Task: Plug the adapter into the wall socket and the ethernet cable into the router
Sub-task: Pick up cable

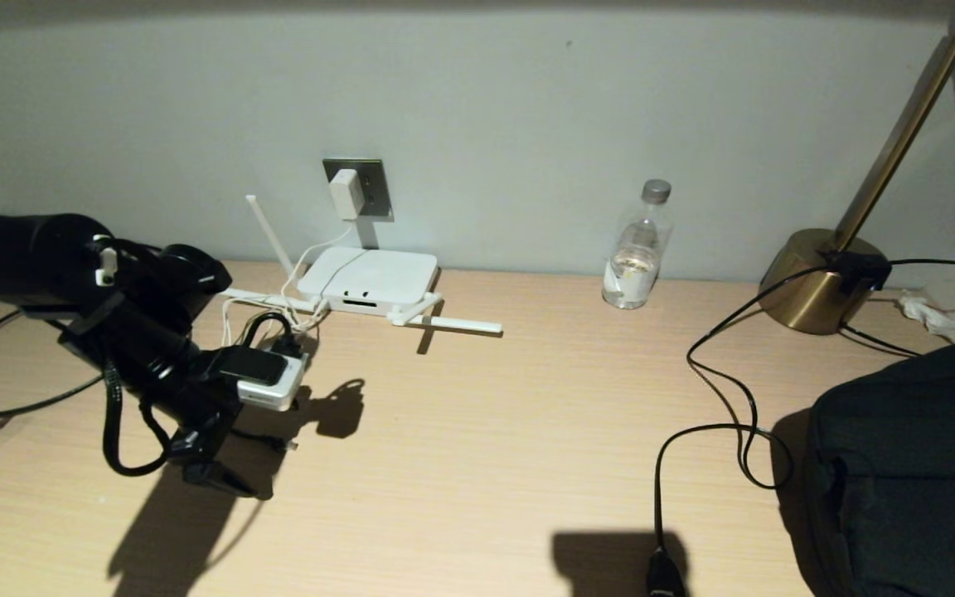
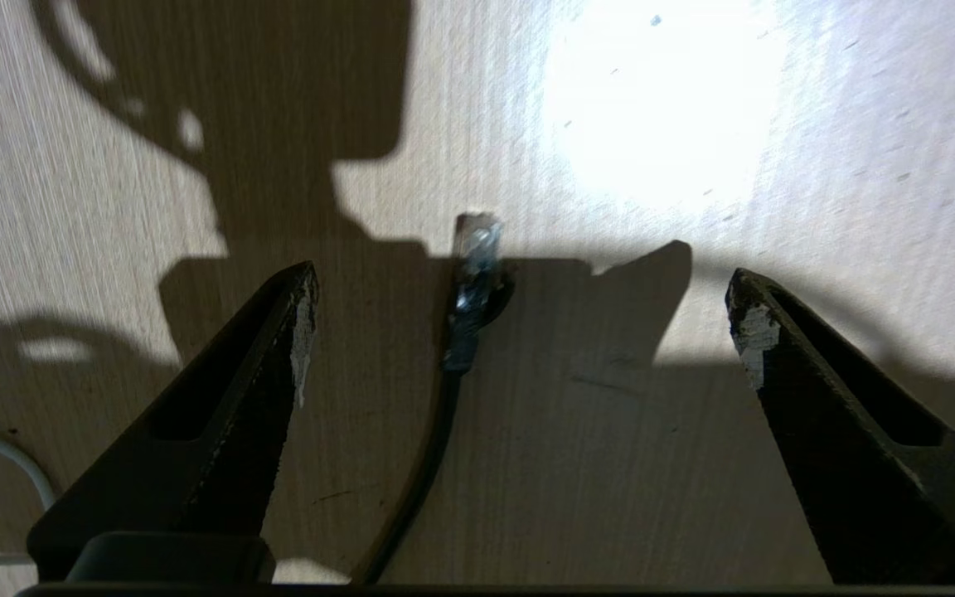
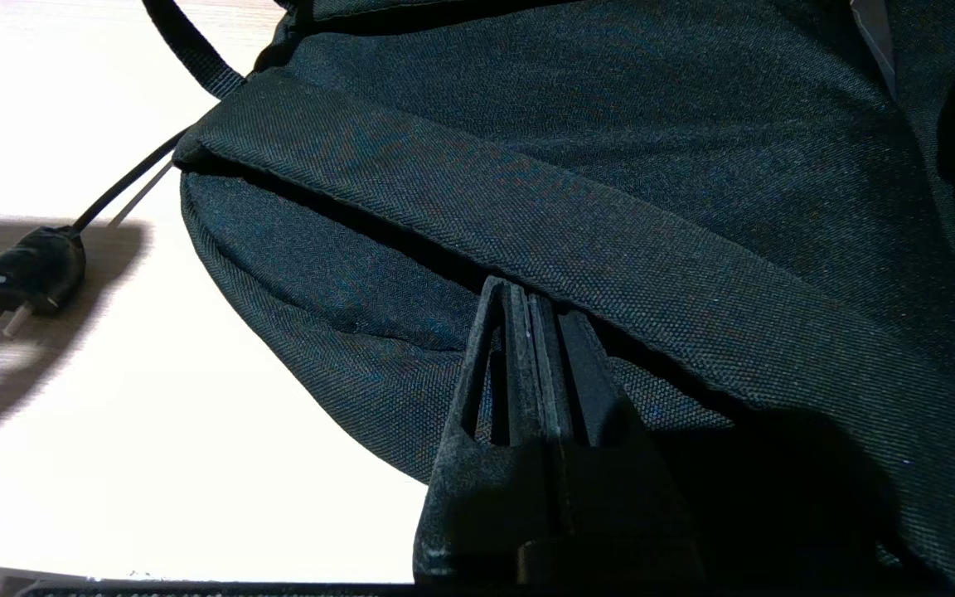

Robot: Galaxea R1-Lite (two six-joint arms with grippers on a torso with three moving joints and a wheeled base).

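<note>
Head view shows the adapter (image 1: 346, 193), a small white rounded brick, seated in the wall socket (image 1: 359, 187), a square grey metallic plate on the far wall; its thin white cord hangs down to the router (image 1: 369, 278). The router is a flat white box with rounded corners and thin stick antennas, lying on the pale wood-grain counter (image 1: 477, 448) just under the socket. The left hand (image 2: 519, 332) hovers over the near-left counter, its two dark wedge-shaped fingers (image 2: 229, 414) spread wide and released. Between them, on the counter, lies the ethernet cable (image 2: 436, 414), thick and black, ending in a small clear plastic plug (image 2: 476, 249); the plug seems to be apart from both fingers. The right hand (image 3: 527, 332) is clenched on nothing, close over a black woven-fabric bag (image 3: 610, 166) at the near right. Beside the bag lies a black two-pin plug (image 3: 30, 278).
</note>
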